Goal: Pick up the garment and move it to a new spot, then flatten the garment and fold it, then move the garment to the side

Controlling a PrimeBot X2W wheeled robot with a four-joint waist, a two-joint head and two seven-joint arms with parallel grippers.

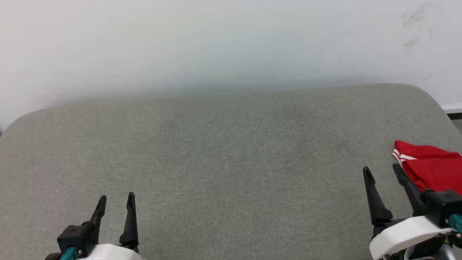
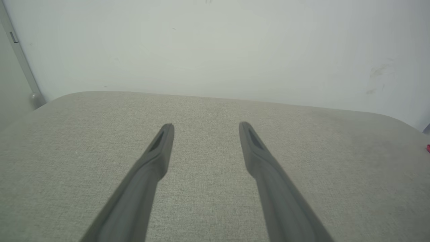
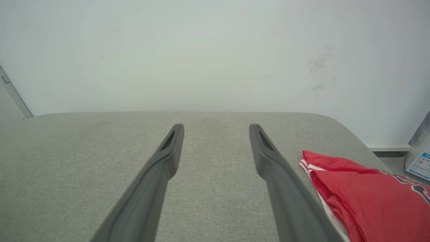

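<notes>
Lying bunched and folded at the right edge of the grey upholstered cushion (image 1: 231, 144), the red jersey (image 1: 431, 169) shows a thin, slightly glossy cloth with soft creases, white stripes along one hem and part of a dark printed mark on its top face. Its far right part runs out of the head view.

The right gripper (image 1: 381, 167) stands just to the left of the jersey with its two long dark fingers spread apart and nothing between them. In the head view the finger nearer the jersey overlaps the red cloth; it is above the cloth, not touching it. The left gripper (image 1: 116, 196) is well apart from the jersey, at the lower left over bare cushion, its fingers likewise spread and holding nothing. The fingers are slim, matt and tapered, each with a narrow slot near the tip.

The cushion is covered in a coarse woven fabric, flat on top with rounded far corners, and its middle lies bare between the two grippers. Behind it rises a pale, smooth wall (image 1: 216, 43) with a few grey scuff marks (image 1: 415, 18) at the upper right. Past the cushion's right corner, the right wrist view shows a pale box with a printed label (image 3: 420, 161) standing on the floor by the wall.
</notes>
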